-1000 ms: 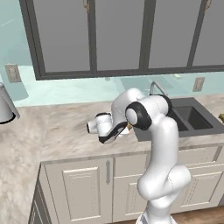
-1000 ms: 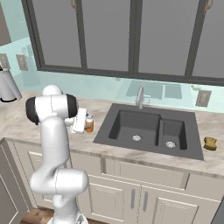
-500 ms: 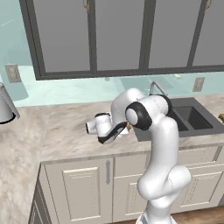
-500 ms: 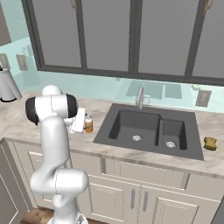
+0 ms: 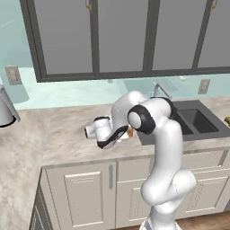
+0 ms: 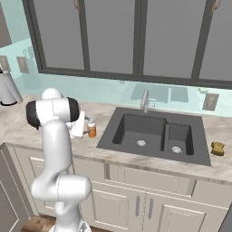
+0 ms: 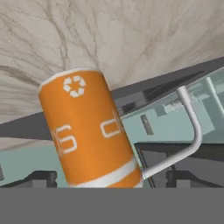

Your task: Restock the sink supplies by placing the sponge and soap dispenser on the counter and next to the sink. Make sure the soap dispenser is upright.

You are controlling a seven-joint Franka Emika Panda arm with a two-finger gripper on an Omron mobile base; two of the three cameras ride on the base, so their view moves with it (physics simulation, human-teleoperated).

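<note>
The soap dispenser (image 6: pixel 92 130), a small orange bottle with a white top, stands upright on the counter (image 6: pixel 41 127) just left of the sink (image 6: pixel 154 133). In the hand view the soap dispenser (image 7: pixel 87 131) looms close, with a white recycling mark on its side. My gripper (image 6: pixel 85 128) reaches sideways at it, open, jaws level with the bottle. From the left base view only an orange sliver of the soap dispenser (image 5: pixel 130 132) shows past my gripper (image 5: pixel 124 134). The sponge (image 6: pixel 217 148) lies on the counter right of the sink, also at the edge as sponge (image 5: pixel 227 120).
A chrome faucet (image 6: pixel 145 100) rises behind the sink. A metal kettle (image 6: pixel 8 88) stands at the far left of the counter. Dark glass-front wall cabinets (image 6: pixel 136 36) hang above. Cream base cabinets (image 6: pixel 149 204) run below the counter edge.
</note>
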